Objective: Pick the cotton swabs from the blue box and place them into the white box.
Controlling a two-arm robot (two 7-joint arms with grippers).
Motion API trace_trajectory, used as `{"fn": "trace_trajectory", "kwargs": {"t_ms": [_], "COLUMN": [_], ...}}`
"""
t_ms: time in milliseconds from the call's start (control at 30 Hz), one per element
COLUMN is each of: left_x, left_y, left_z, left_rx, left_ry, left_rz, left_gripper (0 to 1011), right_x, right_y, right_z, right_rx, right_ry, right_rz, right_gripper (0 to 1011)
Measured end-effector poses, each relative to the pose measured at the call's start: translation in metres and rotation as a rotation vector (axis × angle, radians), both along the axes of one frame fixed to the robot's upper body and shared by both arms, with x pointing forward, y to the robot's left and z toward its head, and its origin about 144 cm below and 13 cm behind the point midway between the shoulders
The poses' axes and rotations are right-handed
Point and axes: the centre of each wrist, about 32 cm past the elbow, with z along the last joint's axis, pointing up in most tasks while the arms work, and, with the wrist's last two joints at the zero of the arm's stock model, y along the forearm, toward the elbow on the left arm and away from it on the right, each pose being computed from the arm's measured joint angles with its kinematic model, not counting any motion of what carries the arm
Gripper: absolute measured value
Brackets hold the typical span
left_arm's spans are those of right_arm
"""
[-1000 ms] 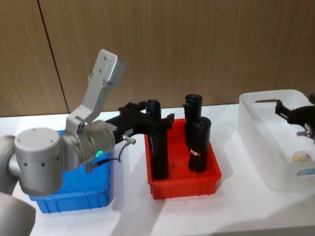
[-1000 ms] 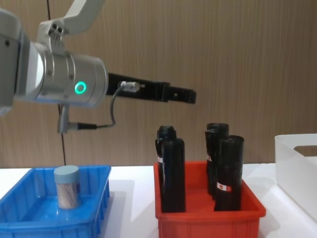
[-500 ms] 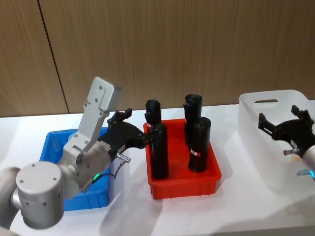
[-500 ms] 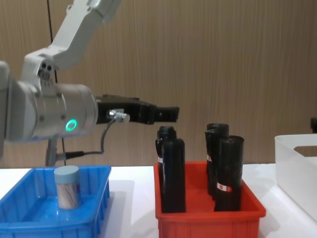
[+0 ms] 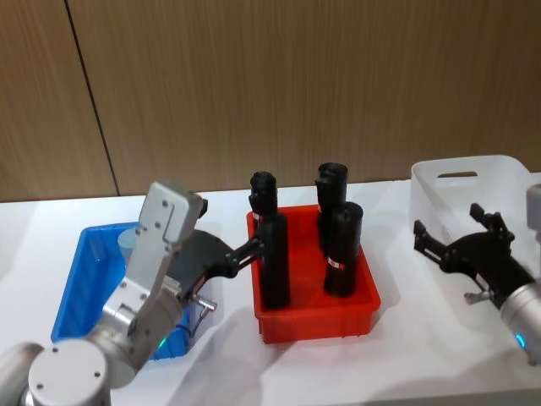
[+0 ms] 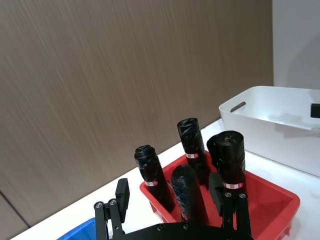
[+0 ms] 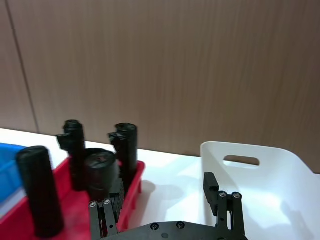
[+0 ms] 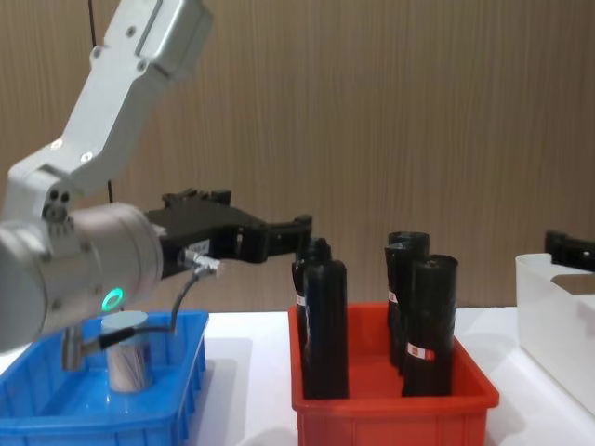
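One tub of cotton swabs (image 8: 126, 357), clear with a pale lid, stands upright in the blue box (image 8: 191, 372) at the left; its lid (image 5: 128, 239) also shows in the head view inside the blue box (image 5: 72, 283). My left gripper (image 5: 247, 252) hangs open above the blue box's right side, pointing at the black bottles, fingers (image 6: 121, 192) wide apart and empty. The white box (image 5: 448, 182) stands at the far right. In front of its left wall my right gripper (image 5: 448, 224) is open and empty, fingers (image 7: 210, 186) spread, facing the white box (image 7: 280, 170).
A red bin (image 5: 314, 315) holding several tall black bottles (image 5: 342, 249) stands between the two boxes, close to the left gripper's tips. A brown wood-panelled wall runs behind the white table. Bare table lies in front of the red bin.
My left arm has folded down and back, bringing its gripper lower over the blue box's right side. My right gripper has drawn out of the white box, moving left and nearer to me.
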Motion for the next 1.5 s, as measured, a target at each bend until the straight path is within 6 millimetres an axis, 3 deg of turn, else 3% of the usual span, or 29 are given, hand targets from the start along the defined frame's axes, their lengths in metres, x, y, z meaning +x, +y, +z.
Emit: {"fn": "trace_trajectory", "kwargs": {"t_ms": [533,1500], "left_x": [-0.017,-0.017], "left_y": [-0.001,0.0], "left_z": [-0.017,-0.017], "left_rx": [-0.004,-0.005], "left_ry": [-0.073,-0.072], "left_rz": [0.039,0.04], "left_gripper": [1004,1004], "right_x": [-0.043,-0.04], "right_y": [0.025,0.023], "right_z": [-0.002,-0.005], "right_rx": [0.046,0.043], "right_ry": [-0.019,-0.016], "right_rz": [0.098,0.118], "right_gripper": [1001,1001]}}
